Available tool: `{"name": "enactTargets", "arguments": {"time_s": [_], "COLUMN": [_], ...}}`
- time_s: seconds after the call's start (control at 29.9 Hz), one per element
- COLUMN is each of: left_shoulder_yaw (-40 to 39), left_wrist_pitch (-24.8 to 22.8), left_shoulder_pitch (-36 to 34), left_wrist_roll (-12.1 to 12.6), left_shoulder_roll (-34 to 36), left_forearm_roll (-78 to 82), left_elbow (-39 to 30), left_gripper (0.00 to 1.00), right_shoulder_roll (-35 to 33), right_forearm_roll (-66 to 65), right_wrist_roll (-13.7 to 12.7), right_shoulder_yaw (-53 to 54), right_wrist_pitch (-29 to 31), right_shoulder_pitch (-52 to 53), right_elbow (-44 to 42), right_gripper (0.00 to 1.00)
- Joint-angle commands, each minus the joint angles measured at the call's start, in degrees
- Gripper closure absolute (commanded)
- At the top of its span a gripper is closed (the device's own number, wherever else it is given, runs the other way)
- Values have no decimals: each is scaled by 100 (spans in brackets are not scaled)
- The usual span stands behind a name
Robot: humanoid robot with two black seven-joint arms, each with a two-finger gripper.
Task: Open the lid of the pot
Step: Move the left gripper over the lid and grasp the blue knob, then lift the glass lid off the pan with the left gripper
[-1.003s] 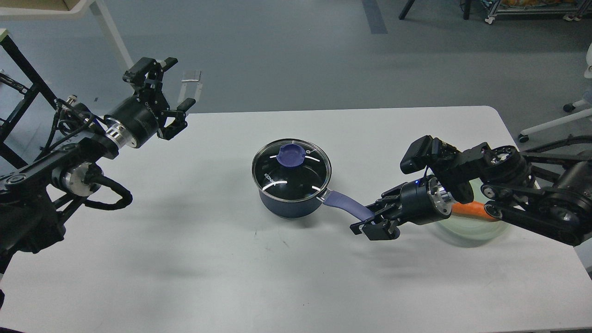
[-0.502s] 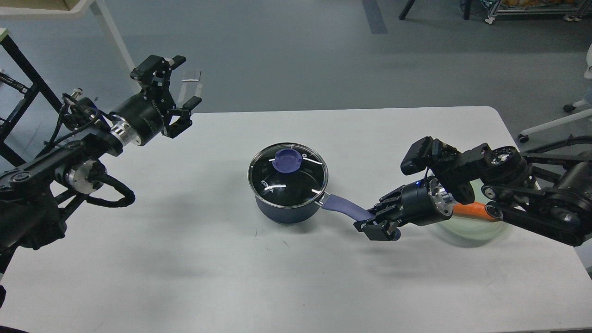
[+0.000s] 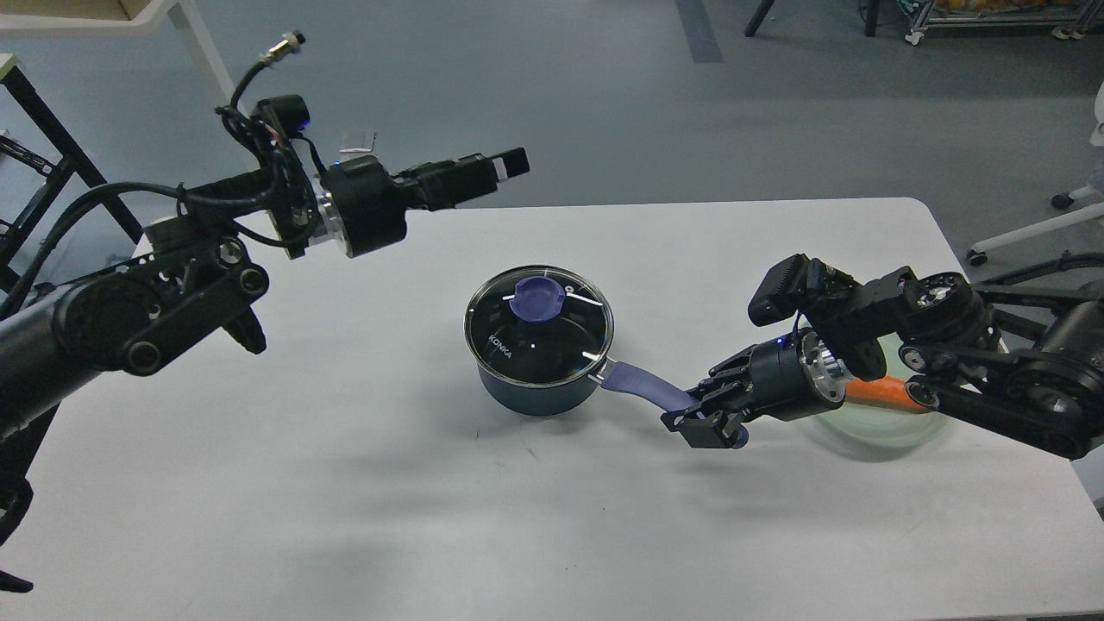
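Observation:
A dark blue pot (image 3: 539, 379) stands at the middle of the white table (image 3: 345, 483). Its glass lid (image 3: 552, 341) sits flat on it, with a purple knob (image 3: 536, 300) on top. My right gripper (image 3: 703, 420) is shut on the end of the pot's purple handle (image 3: 638, 384). My left gripper (image 3: 504, 166) points right, up in the air over the table's far edge, behind and left of the lid and apart from it. I see it side-on, so its fingers cannot be told apart.
A clear bowl (image 3: 871, 431) with an orange carrot (image 3: 875, 392) sits at the right, partly behind my right arm. A black frame (image 3: 43, 147) stands off the table's left side. A chair base (image 3: 1035, 228) is past the right edge.
My left arm swung right and its gripper turned to point right, now nearer the pot. The pot shifted slightly left a second ago; the right gripper closed on the handle.

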Motion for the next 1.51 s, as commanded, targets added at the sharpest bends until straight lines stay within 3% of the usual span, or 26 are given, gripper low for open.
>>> {"name": "enactTargets", "arguments": {"time_s": [0.0, 0.17, 0.64, 0.94, 1.0, 1.07, 1.17, 1.3, 1.47], "left_shoulder_yaw": [1112, 1809, 1906, 1897, 1906, 1897, 1897, 1897, 1871], "left_wrist_pitch": [773, 1038, 1047, 994, 986, 986, 986, 986, 994], "left_shoulder_pitch": [-498, -771, -447, -306, -306, -297, -288, -297, -332], "left_wrist_roll": [3, 3, 3, 3, 3, 3, 3, 3, 3], "left_shoulder_roll": [-201, -640, -747, -694, -703, -738, -738, -730, -659], "left_forearm_roll": [719, 852, 826, 817, 817, 808, 799, 747, 676], "left_elbow": [71, 633, 1170, 1171, 1171, 1197, 1197, 1188, 1109], "left_gripper": [1, 1, 1, 5, 12, 26, 36, 60, 67], "right_shoulder_roll": [-10, -1, 16, 60, 69, 60, 60, 60, 51], "right_forearm_roll": [0, 0, 0, 0, 0, 0, 0, 0, 0], "right_wrist_roll": [0, 0, 0, 0, 0, 0, 0, 0, 0], "right_shoulder_yaw": [-7, -7, 10, 28, 28, 28, 28, 28, 28], "right_wrist_pitch": [-1, 8, 8, 8, 8, -1, 8, -1, -1], "right_shoulder_pitch": [-2, -2, -11, -2, -11, -2, -2, -2, -2], "right_elbow": [-3, -3, 6, 23, 15, 23, 23, 23, 23], "right_gripper": [73, 73, 73, 72, 72, 72, 72, 72, 72]}}
